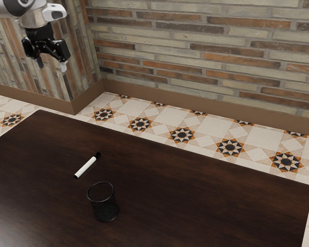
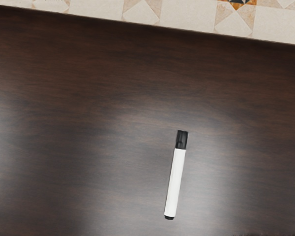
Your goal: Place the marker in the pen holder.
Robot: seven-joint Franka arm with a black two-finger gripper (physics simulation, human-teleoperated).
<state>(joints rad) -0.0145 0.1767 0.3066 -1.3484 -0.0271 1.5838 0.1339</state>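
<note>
Qty. by kind: 1 marker (image 2: 175, 182), same 1 in both views; 1 pen holder (image 1: 103, 201), ext. view. Total tabletop items = 2. Also 1 worktop (image 1: 206, 190), 1 robot arm (image 1: 36, 18) & 1 gripper (image 1: 51, 66) w/ 2 fingers (image 1: 63, 67). Bkgd., ext. view: 1 tiled floor (image 1: 159, 122), 3 brick wall faces (image 1: 206, 46) & 3 skirting runs (image 1: 195, 105), i.e. 1 per face. Floor pattern, same view: 6 whole star motifs (image 1: 182, 135), plus a no. of cut-off ones, approx. 6.
</note>
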